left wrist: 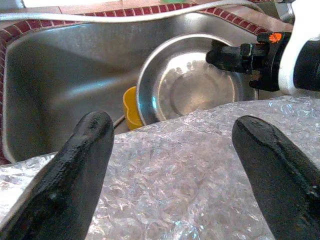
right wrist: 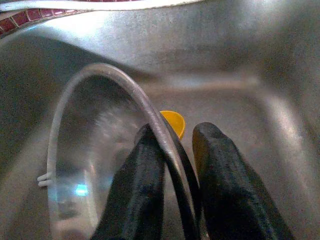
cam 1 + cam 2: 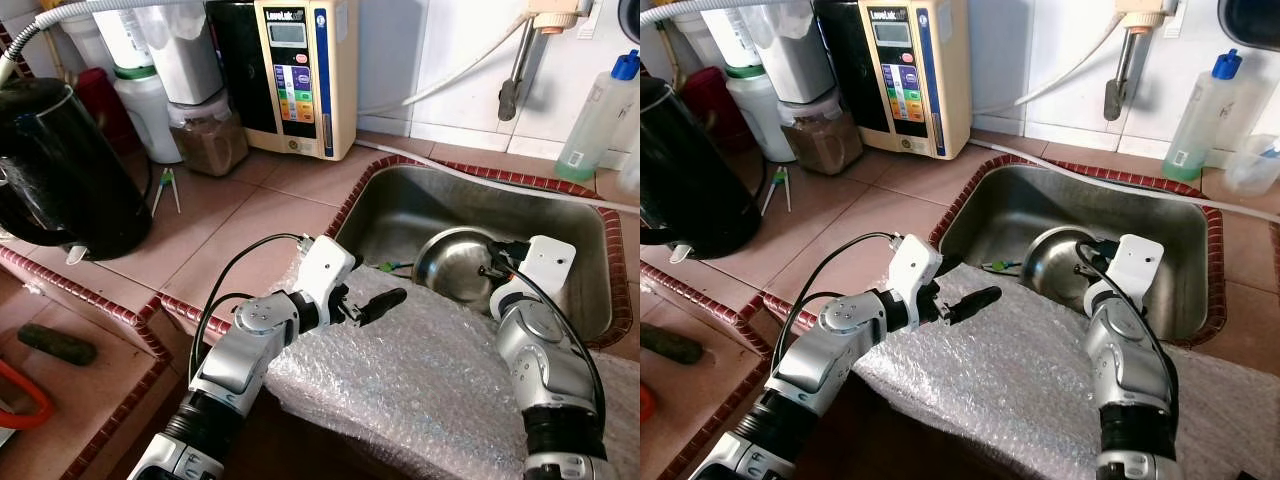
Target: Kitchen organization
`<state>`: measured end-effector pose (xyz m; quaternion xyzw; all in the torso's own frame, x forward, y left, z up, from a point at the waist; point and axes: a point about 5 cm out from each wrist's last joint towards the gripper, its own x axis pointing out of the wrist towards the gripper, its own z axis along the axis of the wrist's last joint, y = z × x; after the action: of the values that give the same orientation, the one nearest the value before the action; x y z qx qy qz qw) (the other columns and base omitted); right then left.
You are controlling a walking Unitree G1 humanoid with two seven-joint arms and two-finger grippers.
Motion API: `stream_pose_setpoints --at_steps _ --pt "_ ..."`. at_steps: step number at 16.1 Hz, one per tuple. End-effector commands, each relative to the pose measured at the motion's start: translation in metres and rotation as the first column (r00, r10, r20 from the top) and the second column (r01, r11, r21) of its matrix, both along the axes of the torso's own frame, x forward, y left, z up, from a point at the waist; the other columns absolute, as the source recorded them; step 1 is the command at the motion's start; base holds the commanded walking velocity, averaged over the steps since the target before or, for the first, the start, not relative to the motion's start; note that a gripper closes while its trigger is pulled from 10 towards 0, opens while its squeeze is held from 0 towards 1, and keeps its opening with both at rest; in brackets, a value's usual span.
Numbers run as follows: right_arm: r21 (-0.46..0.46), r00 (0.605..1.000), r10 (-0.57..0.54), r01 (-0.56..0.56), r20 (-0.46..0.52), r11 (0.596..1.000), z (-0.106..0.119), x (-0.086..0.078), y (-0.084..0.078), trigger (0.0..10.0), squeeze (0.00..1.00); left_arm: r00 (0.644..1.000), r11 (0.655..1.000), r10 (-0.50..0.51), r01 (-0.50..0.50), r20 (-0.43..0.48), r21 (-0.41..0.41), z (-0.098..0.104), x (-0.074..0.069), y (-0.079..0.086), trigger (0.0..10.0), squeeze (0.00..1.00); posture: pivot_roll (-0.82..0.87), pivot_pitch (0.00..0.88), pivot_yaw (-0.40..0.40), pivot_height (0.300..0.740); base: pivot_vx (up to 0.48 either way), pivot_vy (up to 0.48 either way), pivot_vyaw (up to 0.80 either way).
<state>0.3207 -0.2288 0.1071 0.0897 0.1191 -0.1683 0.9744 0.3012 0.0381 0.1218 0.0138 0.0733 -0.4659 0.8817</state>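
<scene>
Pinching the steel bowl's (image 2: 75, 165) rim, right fingers (image 2: 137, 200) (left fingers (image 1: 75, 170) spread wide, empty).

- From the head we look forward and down over the tiled desk (image 3: 250, 210) into the sink (image 3: 400, 215); our two eye views share this scene, slightly offset.
- Our left wrist view faces along the left tool (image 1: 170, 175), across bubble wrap (image 1: 190, 165) toward the steel bowl (image 1: 200, 90).
- Our right wrist view sits very close on that bowl's rim, inside the sink.
</scene>
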Motion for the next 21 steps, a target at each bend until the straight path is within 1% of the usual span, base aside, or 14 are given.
stream_pose_setpoints --at_steps 1,4,7,9,11,12,13,15,16,17,18,19,20,21 --pt "0.022 1.000 -0.017 0.017 -0.026 1.000 -0.006 0.000 0.000 10.0 1.00 1.000 1.000 -0.005 0.005 0.006 0.025 -0.003 0.000 0.003 10.0 1.00 -0.25 0.000 0.119 0.740 0.000 0.000 0.00" --pt "0.021 0.999 -0.030 0.030 -0.016 0.999 -0.004 -0.001 -0.003 10.0 1.00 0.999 0.999 0.044 -0.044 0.006 -0.007 0.002 0.005 0.003 10.0 1.00 -0.25 0.000 0.121 0.740 0.000 0.000 0.00" --pt "-0.001 1.000 -0.010 0.010 0.021 1.000 0.004 0.001 -0.003 10.0 1.00 0.994 0.993 0.109 -0.108 0.025 -0.050 0.008 0.011 0.004 10.0 1.00 -0.25 0.000 0.121 0.740 0.000 0.000 0.00" --pt "-0.014 0.999 -0.018 0.019 0.027 1.000 0.008 0.003 -0.008 10.0 1.00 0.987 0.987 0.156 -0.155 0.045 -0.038 0.009 0.015 0.005 10.0 1.00 -0.25 0.000 0.121 0.740 0.000 0.000 0.00" --pt "-0.030 1.000 -0.020 0.021 0.016 0.999 0.009 0.005 -0.013 10.0 1.00 0.984 0.985 0.170 -0.168 0.048 -0.033 0.009 0.015 0.006 10.0 1.00 -0.25 0.000 0.121 0.740 0.000 0.000 0.00" --pt "-0.030 0.998 -0.055 0.056 0.029 0.998 0.012 0.005 -0.020 10.0 1.00 0.985 0.986 0.167 -0.166 0.050 -0.022 0.008 0.015 0.005 10.0 1.00 -0.25 0.000 0.121 0.740 0.000 0.000 0.00" --pt "-0.004 0.997 -0.063 0.063 0.035 0.998 0.012 0.005 -0.021 10.0 1.00 0.985 0.986 0.167 -0.166 0.048 -0.023 0.007 0.014 0.005 10.0 1.00 -0.25 0.000 0.108 0.740 0.000 0.000 0.00" --pt "0.002 0.997 -0.051 0.051 0.052 0.999 0.014 0.006 -0.020 10.0 1.00 0.984 0.985 0.172 -0.171 0.047 -0.024 0.007 0.014 0.004 10.0 1.00 -0.25 0.000 0.108 0.740 0.000 0.000 0.00" --pt "-0.040 0.997 0.001 0.002 0.080 0.999 0.020 0.007 -0.014 10.0 1.00 0.979 0.980 0.198 -0.196 0.056 -0.037 0.010 0.015 0.005 10.0 1.00 -0.25 0.000 0.108 0.740 0.000 0.000 0.00" --pt "-0.073 0.995 0.022 -0.015 0.099 0.997 0.024 0.007 -0.012 10.0 1.00 0.974 0.976 0.217 -0.214 0.063 -0.047 0.012 0.016 0.005 10.0 1.00 -0.25 0.000 0.110 0.740 0.000 0.000 0.00" --pt "-0.183 0.984 0.101 -0.074 0.145 0.980 0.036 0.006 -0.005 10.0 1.00 0.936 0.941 0.334 -0.326 0.108 -0.084 0.022 0.023 0.011 10.0 1.00 -0.25 0.000 0.112 0.740 0.000 0.000 0.00" --pt "-0.201 0.973 0.163 -0.129 0.162 0.971 0.041 0.004 0.003 10.0 1.00 0.906 0.914 0.406 -0.399 0.121 -0.076 0.023 0.027 0.014 10.0 1.00 -0.25 0.000 0.111 0.740 0.000 0.000 0.00" --pt "-0.249 0.958 0.223 -0.175 0.181 0.953 0.048 0.002 0.011 10.0 1.00 0.882 0.891 0.454 -0.449 0.131 -0.066 0.023 0.029 0.015 10.0 1.00 -0.25 0.000 0.112 0.740 0.000 0.000 0.00" --pt "-0.317 0.941 0.277 -0.207 0.195 0.926 0.055 -0.003 0.020 10.0 1.00 0.857 0.871 0.491 -0.485 0.159 -0.076 0.025 0.029 0.017 10.0 0.06 -0.25 0.001 0.113 0.740 0.000 0.000 0.00"
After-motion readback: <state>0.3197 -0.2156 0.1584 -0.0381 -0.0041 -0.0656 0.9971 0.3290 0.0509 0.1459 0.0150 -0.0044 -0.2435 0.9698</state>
